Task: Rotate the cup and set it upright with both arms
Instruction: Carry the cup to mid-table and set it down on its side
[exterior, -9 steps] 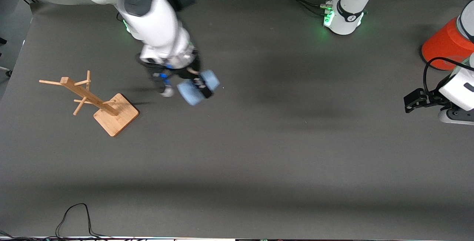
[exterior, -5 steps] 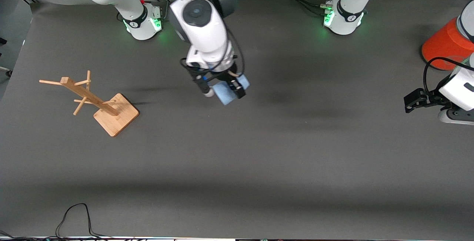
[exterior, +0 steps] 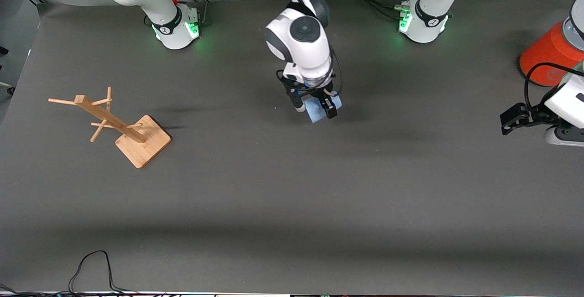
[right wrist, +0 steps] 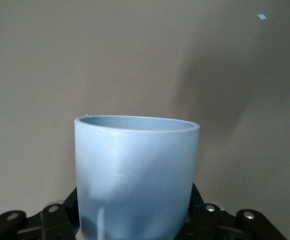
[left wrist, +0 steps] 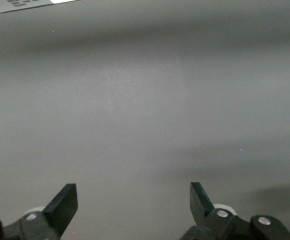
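Note:
The light-blue cup (exterior: 314, 114) hangs over the middle of the table, tilted on its side. My right gripper (exterior: 315, 107) is shut on its wall, with one black finger (exterior: 330, 108) across the cup. In the right wrist view the cup (right wrist: 137, 170) fills the space between the jaws, its rim pointing to the top of the picture. My left gripper (exterior: 505, 123) waits high over the table at the left arm's end, open. In the left wrist view, only grey mat shows between the spread fingertips of that gripper (left wrist: 132, 197).
A large orange can (exterior: 545, 57) stands at the left arm's end of the table, close to the left arm's wrist. A wooden peg stand (exterior: 114, 123) sits toward the right arm's end. A black cable (exterior: 91, 265) loops at the table edge nearest the front camera.
The right arm has carried the cup from beside the wooden stand toward the left arm's end, to over the table's middle. The left gripper has barely shifted.

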